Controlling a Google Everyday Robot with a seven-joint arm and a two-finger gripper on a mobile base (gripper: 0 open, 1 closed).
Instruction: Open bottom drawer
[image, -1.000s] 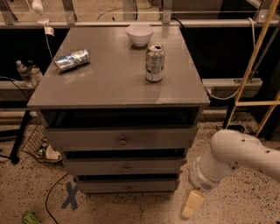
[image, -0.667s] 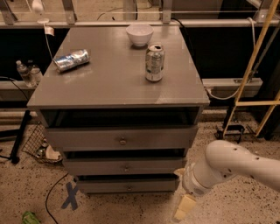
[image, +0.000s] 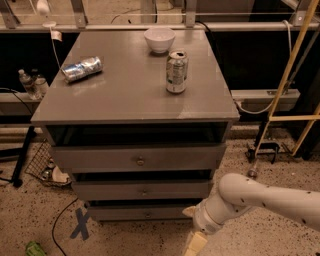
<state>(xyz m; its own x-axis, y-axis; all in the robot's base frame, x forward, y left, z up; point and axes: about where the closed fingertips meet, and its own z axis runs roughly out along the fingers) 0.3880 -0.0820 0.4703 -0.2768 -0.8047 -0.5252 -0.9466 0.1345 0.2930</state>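
Bottom drawer (image: 120, 213) looks shut at the foot of the cabinet (image: 130, 97). I'm on the approach. My gripper (image: 196, 244) hangs low, just right of it, half out of frame, and it's fully open. Next I must line up on the knob (image: 147, 214).

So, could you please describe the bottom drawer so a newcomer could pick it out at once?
Find the grey cabinet with three drawer fronts stacked down its face. The bottom drawer is the lowest one, just above the speckled floor, with the gripper low in front of its right end; it looks narrower than the middle drawer and top drawer above.
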